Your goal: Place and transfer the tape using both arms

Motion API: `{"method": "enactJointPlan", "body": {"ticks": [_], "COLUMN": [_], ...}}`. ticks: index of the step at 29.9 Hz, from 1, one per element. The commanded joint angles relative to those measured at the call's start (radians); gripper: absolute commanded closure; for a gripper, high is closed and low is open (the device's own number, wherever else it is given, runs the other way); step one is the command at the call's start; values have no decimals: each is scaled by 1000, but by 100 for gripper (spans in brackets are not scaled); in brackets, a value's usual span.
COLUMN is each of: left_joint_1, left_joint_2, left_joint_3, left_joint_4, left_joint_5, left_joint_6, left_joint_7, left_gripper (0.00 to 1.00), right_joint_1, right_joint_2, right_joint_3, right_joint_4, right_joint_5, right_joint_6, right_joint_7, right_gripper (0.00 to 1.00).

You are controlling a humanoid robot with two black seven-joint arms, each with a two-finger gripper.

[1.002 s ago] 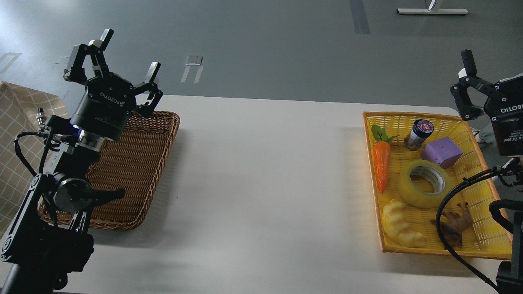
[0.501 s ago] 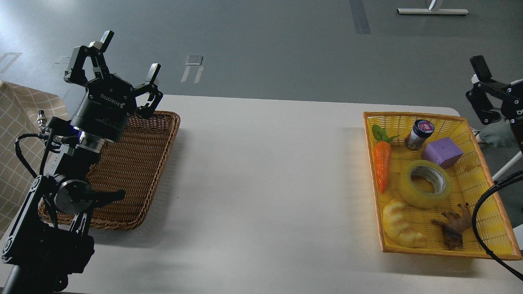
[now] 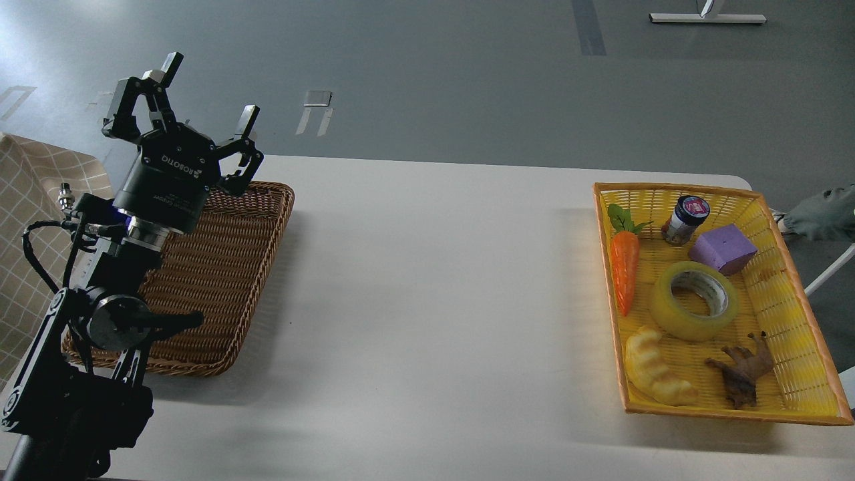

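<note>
Carrot (image 3: pixel 624 270), purple block (image 3: pixel 723 248), perhaps a dinosaur (image 3: pixel 741 374).

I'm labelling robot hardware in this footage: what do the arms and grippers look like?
Only the left arm shows: matte black jointed links, a round grey joint cap, and thin black cables looping beside a silver connector. The left gripper is black with white ROBOTIQ lettering, two linkage fingers and pale fingertip pads. The right arm is out of view.
</note>
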Motion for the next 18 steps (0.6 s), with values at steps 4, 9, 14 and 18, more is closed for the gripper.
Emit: {"method": "enactJointPlan", "body": {"ticks": [4, 9, 14, 18], "left_joint_1": [0, 9, 23, 26], "left_joint_2": [-4, -6, -7, -6], "left_joint_3": [-1, 5, 2, -1], "left_joint_4": [0, 0, -2, -2], "left_joint_5": [2, 3, 3, 3], "left_joint_6": [0, 0, 0, 0], "left_joint_7": [0, 2, 0, 0], "left_gripper": [0, 0, 0, 0], "right_joint_1": [-71, -154, -214, -222], "right_joint_2": [-182, -254, -363, -393], "right_joint_3": [21, -6, -20, -36], "right_joint_4": [-5, -5, -5, -5], "right_joint_5": [-34, -135, -360, -474], "right_joint_6": [0, 0, 0, 0], "right_joint_7": [-134, -152, -281, -384], "right_gripper": [0, 2, 2, 1]}}
